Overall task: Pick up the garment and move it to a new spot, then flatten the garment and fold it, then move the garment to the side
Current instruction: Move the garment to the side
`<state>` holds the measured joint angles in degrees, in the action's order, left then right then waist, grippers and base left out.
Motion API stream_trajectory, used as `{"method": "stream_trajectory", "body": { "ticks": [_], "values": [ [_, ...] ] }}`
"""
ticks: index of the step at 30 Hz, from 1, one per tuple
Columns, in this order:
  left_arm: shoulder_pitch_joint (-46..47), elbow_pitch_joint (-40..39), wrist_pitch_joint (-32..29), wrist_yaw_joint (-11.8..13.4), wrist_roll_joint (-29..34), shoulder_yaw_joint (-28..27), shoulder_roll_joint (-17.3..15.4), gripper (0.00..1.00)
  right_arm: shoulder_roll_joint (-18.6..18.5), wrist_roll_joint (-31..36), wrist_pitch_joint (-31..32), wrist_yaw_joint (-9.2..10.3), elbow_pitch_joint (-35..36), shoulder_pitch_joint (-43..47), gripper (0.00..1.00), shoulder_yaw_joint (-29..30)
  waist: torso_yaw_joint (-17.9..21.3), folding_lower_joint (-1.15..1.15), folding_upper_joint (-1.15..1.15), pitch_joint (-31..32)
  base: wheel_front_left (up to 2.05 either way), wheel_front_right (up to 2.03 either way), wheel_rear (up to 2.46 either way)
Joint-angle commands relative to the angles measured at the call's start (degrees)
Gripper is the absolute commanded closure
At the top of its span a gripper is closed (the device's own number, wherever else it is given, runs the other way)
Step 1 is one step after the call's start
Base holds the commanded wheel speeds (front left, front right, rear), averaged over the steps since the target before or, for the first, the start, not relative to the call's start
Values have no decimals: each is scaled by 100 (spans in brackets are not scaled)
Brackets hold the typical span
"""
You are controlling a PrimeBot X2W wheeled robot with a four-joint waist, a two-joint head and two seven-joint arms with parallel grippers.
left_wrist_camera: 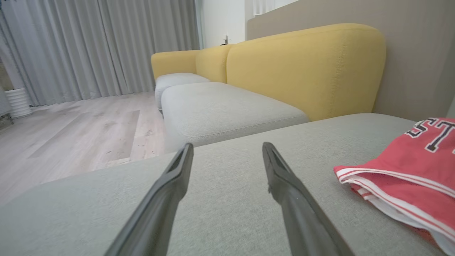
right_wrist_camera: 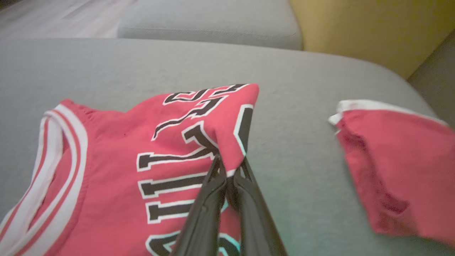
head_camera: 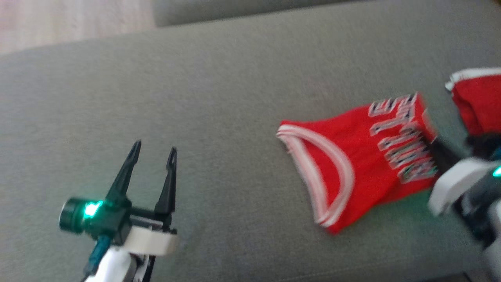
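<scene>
From the head view, my left end effector (head_camera: 155,147) hovers over the grey cushion (head_camera: 215,98) at the lower left, its two fingers spread apart with nothing between them. The garment (head_camera: 352,164), a red jersey with white trim and lettering, lies on the cushion to the right, well apart from that end effector. My right end effector (head_camera: 434,145) meets the jersey's lettered edge, though this part is blurred. A second red piece of cloth (head_camera: 477,105) lies just beyond it at the right edge.

In the left wrist view, my left end effector (left_wrist_camera: 227,145) stands wide and empty above the cushion (left_wrist_camera: 227,213). The garment (left_wrist_camera: 401,170) lies off to the right. Behind are a yellow backrest (left_wrist_camera: 305,67), a wooden floor (left_wrist_camera: 71,131) and grey curtains (left_wrist_camera: 89,46).

In the right wrist view, my right end effector (right_wrist_camera: 230,163) is pinched together on a fold of the garment (right_wrist_camera: 142,142) at its lettering. The second red piece (right_wrist_camera: 398,160) lies apart to the right on the cushion (right_wrist_camera: 142,60).
</scene>
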<state>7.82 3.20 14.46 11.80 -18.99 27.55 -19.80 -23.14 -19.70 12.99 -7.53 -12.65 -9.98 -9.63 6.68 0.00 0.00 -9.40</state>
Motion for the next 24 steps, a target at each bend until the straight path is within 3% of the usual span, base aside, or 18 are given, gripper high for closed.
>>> {"method": "stream_trajectory", "body": {
  "ticks": [1,8,14,19,20,21,24],
  "values": [
    [397,-176,52,-43,78,-289,-81,0,-281,-41,-79,4,111,-348,100,27,294,0,0,-359,0,0,0],
    [828,-55,53,-316,298,-320,85,0,-1094,-102,-88,4,-590,-1240,100,622,262,0,0,-832,0,0,0],
    [1230,-38,53,-501,498,-286,270,0,-1943,-26,-265,4,-1439,-1528,100,1676,-6,0,0,-1332,0,0,0],
    [1435,-31,53,-589,619,-315,382,0,-2203,282,-639,4,-2152,-1769,99,2279,-131,0,0,-1622,0,0,0],
    [1451,-16,53,-602,633,-325,401,0,-2189,360,-670,4,-2308,-1814,57,2341,-148,0,0,-1647,0,0,0],
    [1461,4,53,-618,637,-336,425,0,-2169,440,-782,4,-2399,-1873,4,2386,-164,0,0,-1660,0,0,0],
    [1458,59,53,-662,678,-390,518,0,-2066,940,-1051,4,-2745,-1998,0,2589,-234,0,0,-1603,0,0,0]
  ]
}}
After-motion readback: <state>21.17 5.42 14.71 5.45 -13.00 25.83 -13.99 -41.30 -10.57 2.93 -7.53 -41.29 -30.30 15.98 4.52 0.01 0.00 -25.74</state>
